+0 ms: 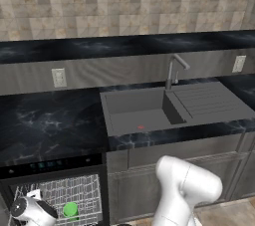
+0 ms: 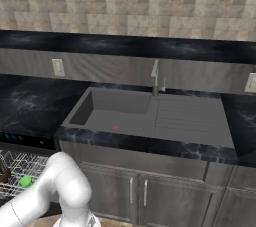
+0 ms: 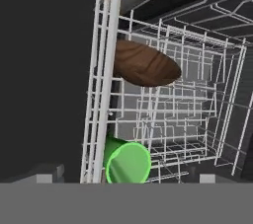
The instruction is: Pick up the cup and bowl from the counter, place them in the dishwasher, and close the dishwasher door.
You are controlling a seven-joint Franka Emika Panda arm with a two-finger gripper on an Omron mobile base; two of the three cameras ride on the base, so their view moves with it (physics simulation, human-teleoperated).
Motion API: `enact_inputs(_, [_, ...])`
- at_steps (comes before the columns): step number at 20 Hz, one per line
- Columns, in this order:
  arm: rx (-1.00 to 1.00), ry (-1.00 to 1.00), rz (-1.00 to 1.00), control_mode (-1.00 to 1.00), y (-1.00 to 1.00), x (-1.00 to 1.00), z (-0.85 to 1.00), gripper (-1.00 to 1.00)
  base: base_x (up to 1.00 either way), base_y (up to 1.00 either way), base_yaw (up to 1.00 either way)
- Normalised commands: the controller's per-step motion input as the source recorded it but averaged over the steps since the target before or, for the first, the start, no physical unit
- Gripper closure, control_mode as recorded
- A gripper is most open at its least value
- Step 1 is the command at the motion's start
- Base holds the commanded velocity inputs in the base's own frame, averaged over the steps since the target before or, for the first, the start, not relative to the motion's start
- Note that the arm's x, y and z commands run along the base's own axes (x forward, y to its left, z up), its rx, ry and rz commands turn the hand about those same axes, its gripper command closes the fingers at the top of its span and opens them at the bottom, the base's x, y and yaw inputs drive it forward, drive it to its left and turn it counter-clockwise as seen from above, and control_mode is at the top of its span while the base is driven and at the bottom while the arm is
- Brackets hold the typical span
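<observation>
Left base view: you see the cup (image 1: 70,210) sitting in the white wire rack (image 1: 74,190) of the dishwasher (image 1: 55,168), under the black counter (image 1: 45,120); the sink (image 1: 149,110) lies to the right with the faucet (image 1: 174,70) behind it. Right base view: cup (image 2: 25,182) in the rack (image 2: 15,168) at far left, with a dark brown bit of the bowl (image 2: 5,176) just beside it, and the sink (image 2: 145,116) is in the middle. Hand view: bowl (image 3: 146,64) and cup (image 3: 127,161) both lie inside the rack (image 3: 188,119), apart from each other. Your gripper (image 3: 126,178) has its fingers spread wide, holding nothing.
</observation>
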Motion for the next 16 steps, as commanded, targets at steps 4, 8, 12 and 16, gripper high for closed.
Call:
enact_inputs(4, [0.11, -0.05, 0.03, -1.0, -0.13, -0.18, 0.0, -1.0, 0.0, 0.0, 0.0])
enact_inputs(8, [0.16, -0.04, 0.03, -1.0, -0.09, -0.22, 0.03, -1.0, 0.0, 0.0, 0.0])
enact_inputs(12, [0.14, -0.05, 0.04, -1.0, -0.01, -0.34, 0.11, -1.0, 0.0, 0.0, 0.0])
enact_inputs(16, [0.08, -0.03, 0.04, -1.0, 0.0, -0.33, 0.26, -1.0, 0.0, 0.0, 0.0])
